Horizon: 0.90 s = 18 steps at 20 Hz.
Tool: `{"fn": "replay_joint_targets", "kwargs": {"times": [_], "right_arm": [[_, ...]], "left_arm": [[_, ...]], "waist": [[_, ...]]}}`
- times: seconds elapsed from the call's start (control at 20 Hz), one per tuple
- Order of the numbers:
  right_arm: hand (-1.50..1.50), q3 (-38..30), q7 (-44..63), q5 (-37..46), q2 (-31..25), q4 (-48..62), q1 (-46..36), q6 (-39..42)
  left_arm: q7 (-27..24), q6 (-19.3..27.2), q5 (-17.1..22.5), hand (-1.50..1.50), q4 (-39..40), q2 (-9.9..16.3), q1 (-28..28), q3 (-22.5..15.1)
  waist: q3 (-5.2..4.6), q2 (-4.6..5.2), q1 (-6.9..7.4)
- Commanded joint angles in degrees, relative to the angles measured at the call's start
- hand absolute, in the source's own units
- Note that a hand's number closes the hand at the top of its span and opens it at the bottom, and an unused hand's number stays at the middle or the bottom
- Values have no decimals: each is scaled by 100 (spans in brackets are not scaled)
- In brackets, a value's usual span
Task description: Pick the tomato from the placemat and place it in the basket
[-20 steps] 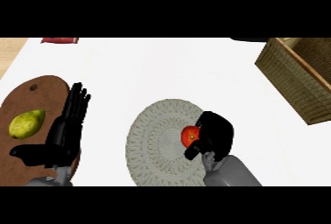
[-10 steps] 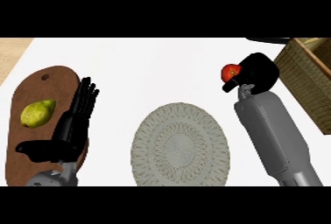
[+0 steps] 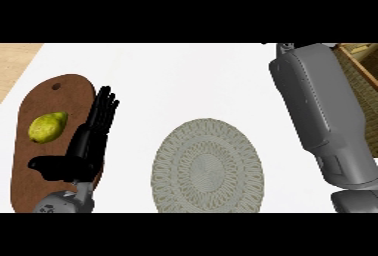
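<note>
My right forearm stretches toward woven wicker basket (image 3: pixel 359 75); right hand out of frame, fingers untellable, tomato unseen. Round grey woven placemat (image 3: pixel 208 166) bare. Left hand (image 3: pixel 85 143) resting, fingers straight, beside surface edge.

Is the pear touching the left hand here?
Apart. In the head view, bare brown board shows between the pear and the open left hand resting beside it.

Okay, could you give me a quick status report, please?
Left hand open, resting over the cutting board. Right hand out of view, forearm stretched toward basket. Tomato not visible; placemat bare.
</note>
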Motion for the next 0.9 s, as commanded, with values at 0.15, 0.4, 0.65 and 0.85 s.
{"fn": "replay_joint_targets", "kwargs": {"times": [0.15,0.4,0.65,0.85], "right_arm": [[150,-630,969,545,81,999,-1344,-743],[150,-985,1409,1019,-62,1464,-1754,-564],[150,-1105,1664,1536,-145,2170,-1833,-310],[150,-1276,1615,1695,-330,2337,-1874,-143]], "left_arm": [[54,164,-118,0,91,-140,-84,-26],[-62,80,-52,0,103,-37,136,123],[-17,-12,78,0,19,-43,259,168],[-110,105,-106,0,44,-47,295,180]], "waist": [[-2,-36,-135],[-7,-93,-268],[-8,-96,-326],[-1,-135,-429]]}}
